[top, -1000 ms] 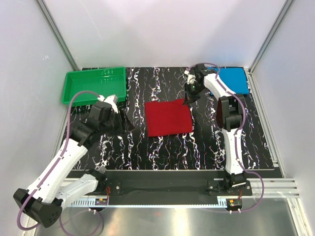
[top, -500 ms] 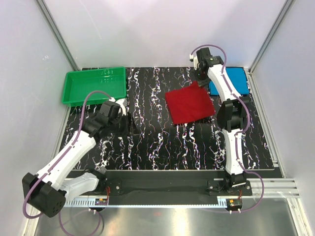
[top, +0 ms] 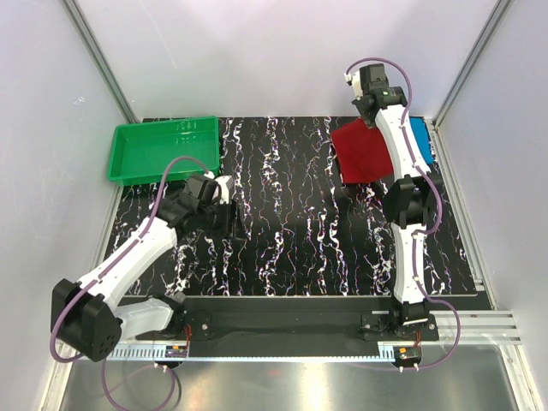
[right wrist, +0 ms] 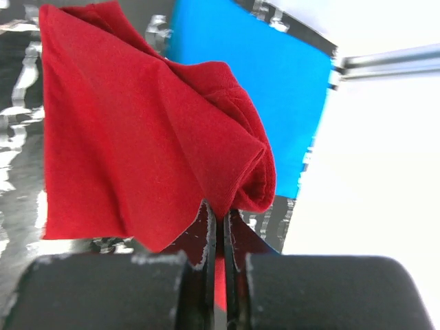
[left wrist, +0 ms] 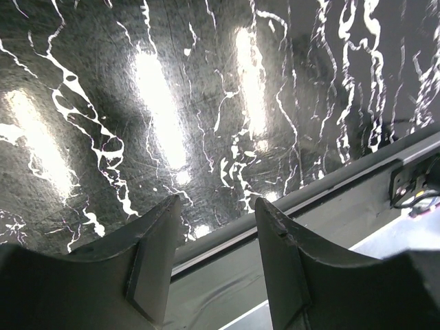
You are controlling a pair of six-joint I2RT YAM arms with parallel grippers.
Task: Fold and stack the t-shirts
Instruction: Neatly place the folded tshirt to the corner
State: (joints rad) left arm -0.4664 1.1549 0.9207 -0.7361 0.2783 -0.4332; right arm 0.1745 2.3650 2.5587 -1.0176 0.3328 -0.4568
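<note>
Red cloth fills the closed jaws of our right tool: they have come together on a bunched fold of the red t-shirt, and the rest of it hangs from that pinch as a loose, rumpled sheet. We take the single-point grip to be for carrying rather than folding, since the shirt droops freely. From above, the same tool is reached out toward the far right corner of the counter. There the red shirt appears raised and overlaps the left side of the blue t-shirt. That blue one lies flat as a neat rectangle in the far right corner, and the wrist view shows it just beyond the hanging red cloth. It looks to us like the base of the stack. If so, the red shirt is held over it to be laid on top, though the bunching at the pinch may spoil a tidy landing. Our left tool has its jaws part way apart with nothing between them. It hovers over bare counter in the left half, near the green tray in the far left corner, seemingly parked clear of the carry.
</note>
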